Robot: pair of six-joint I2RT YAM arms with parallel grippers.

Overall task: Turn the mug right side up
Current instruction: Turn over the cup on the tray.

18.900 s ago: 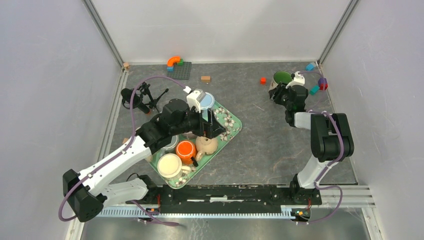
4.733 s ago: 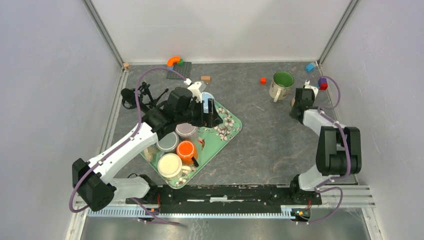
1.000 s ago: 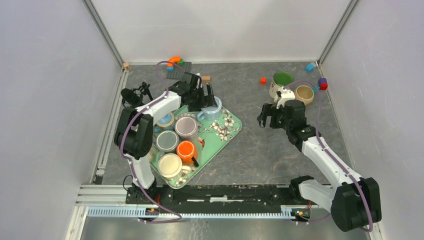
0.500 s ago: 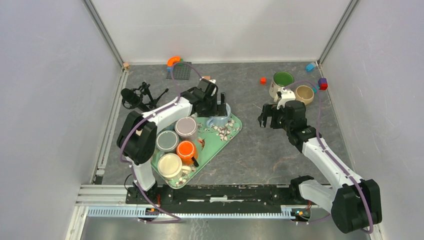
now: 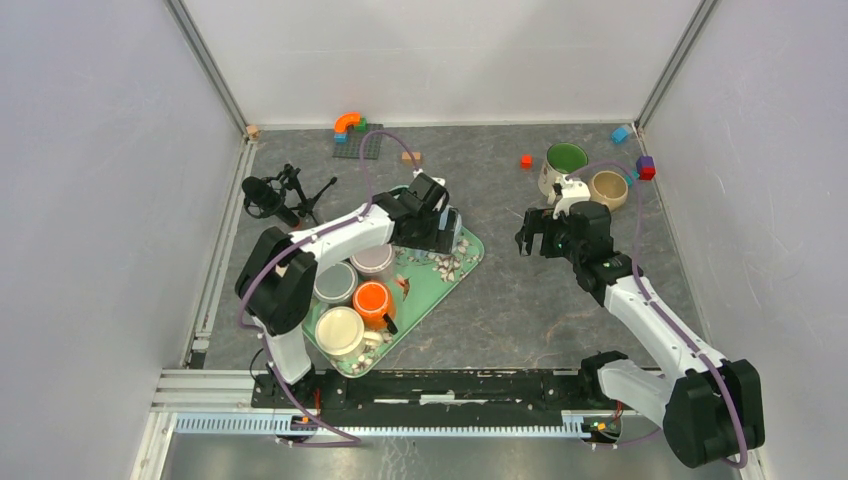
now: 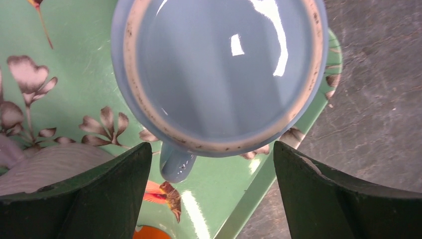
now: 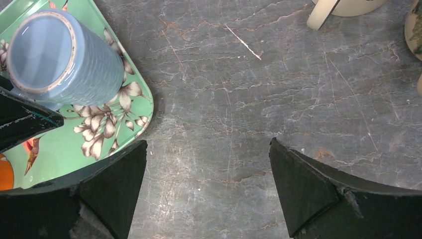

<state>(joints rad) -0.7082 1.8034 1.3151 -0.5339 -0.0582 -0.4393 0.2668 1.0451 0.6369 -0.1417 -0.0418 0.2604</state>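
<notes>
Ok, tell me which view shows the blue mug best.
Right wrist: the mug shows whole, ribbed wall and rim, standing on the tray corner. Left wrist crops it from above, handle showing. Top external mostly hides it under the left gripper.

Tray (image 5: 465, 255), green floral: one was present. Blue mug (image 6: 219, 69): one. Other cups (image 5: 371, 298) on the tray: four were visible. Green-lined mug (image 5: 563, 162): one. Beige bowl (image 5: 608, 188): one. Small loose blocks (image 5: 526, 160): at least four. Microphone stand (image 5: 275, 195): one.
</notes>
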